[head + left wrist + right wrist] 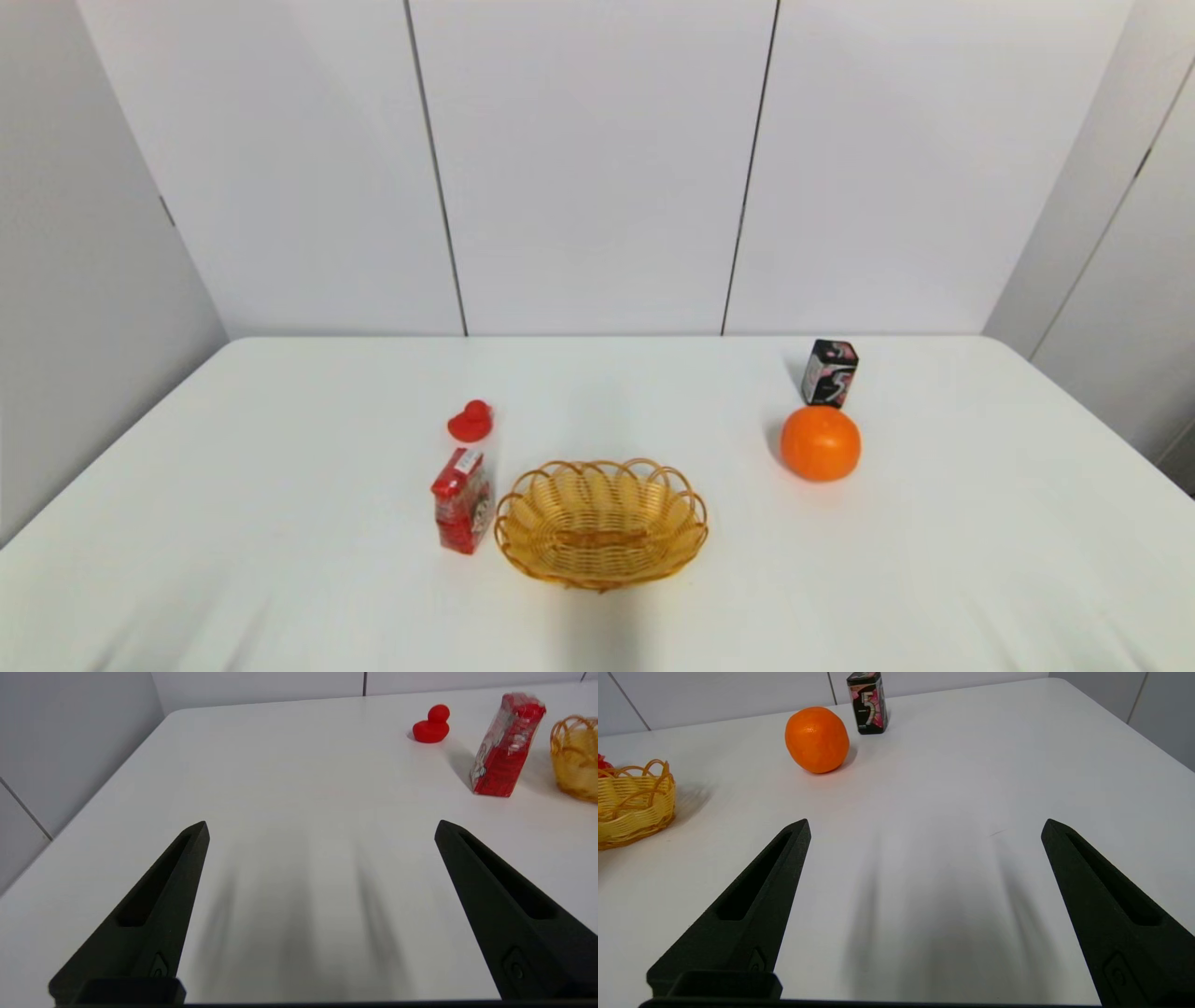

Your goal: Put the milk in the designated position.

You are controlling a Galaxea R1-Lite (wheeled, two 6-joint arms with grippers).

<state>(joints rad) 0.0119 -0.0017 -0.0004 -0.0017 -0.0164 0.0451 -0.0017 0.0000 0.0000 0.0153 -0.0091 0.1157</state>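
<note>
A white desk [280, 560] is seen from above. The milk [462, 499] stands upright just beside the left rim of a woven basket [600, 523], not quite touching it. A red duck [470, 422] sits just behind the milk. Well apart on the right, an orange [821, 443] rests in front of a black box [829, 372].

The left hand [321, 830] is held low over bare desk near the left edge, released, fingers spread wide, nothing grasped. The right hand [926, 828] is likewise released and empty on the right side.

The basket is probably the milk's intended place. Open desk lies between the left hand and the milk; the duck and basket crowd its far sides.
</note>
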